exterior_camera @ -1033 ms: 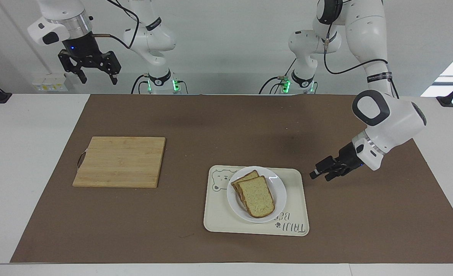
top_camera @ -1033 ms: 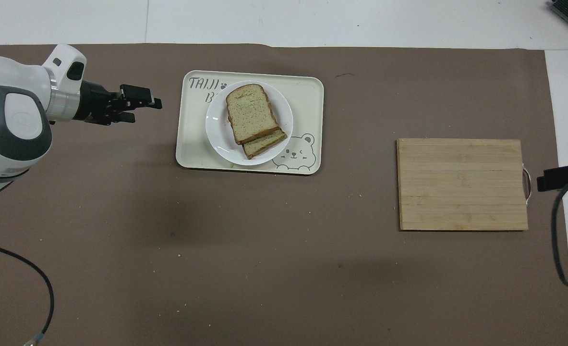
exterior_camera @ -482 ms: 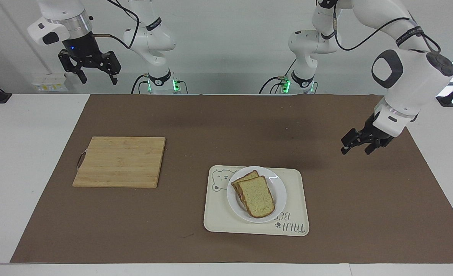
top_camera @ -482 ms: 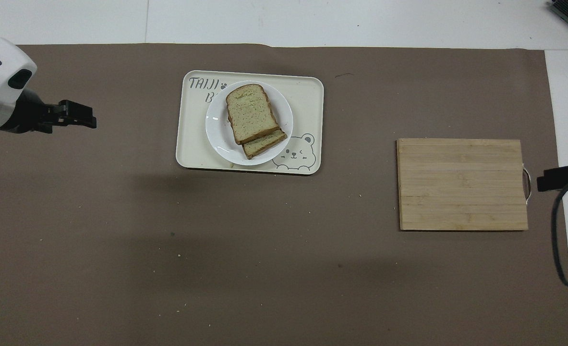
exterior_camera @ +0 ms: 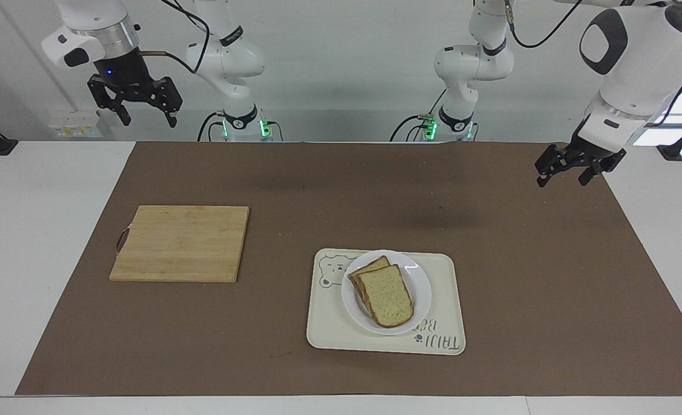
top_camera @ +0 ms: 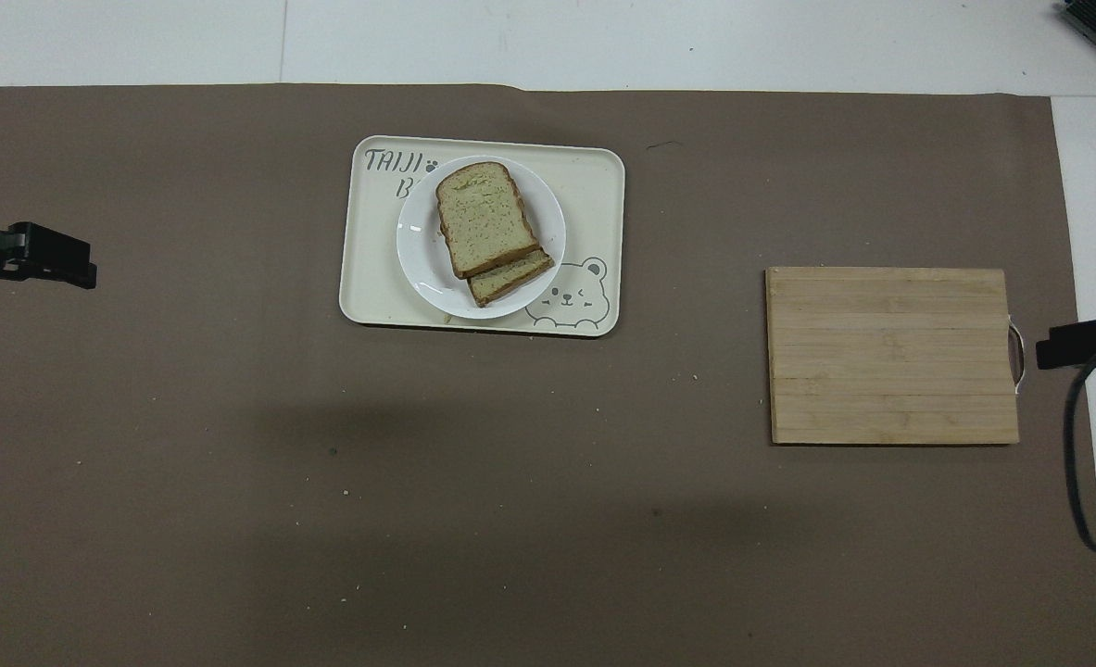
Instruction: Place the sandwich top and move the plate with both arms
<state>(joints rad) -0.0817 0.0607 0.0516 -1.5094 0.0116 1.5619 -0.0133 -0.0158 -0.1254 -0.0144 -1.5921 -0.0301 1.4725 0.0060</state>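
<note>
- The cream tray [top_camera: 594, 176] carries dark lettering in one corner, the corner toward the left arm's end of the table and farther from the robots. In the overhead view the first line reads "TAIJI", followed by a small paw mark.
- Under that line a second line starts with "B"; the white plate [top_camera: 418, 269] covers the rest of it.
- In the facing view the same lettering [exterior_camera: 440, 342] shows upside down.
- No other text can be read.

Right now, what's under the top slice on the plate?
A second bread slice sticks out from under the top slice at the end nearer the robots. Any filling between them is covered. Both lie on the plate, which sits in the tray.
</note>
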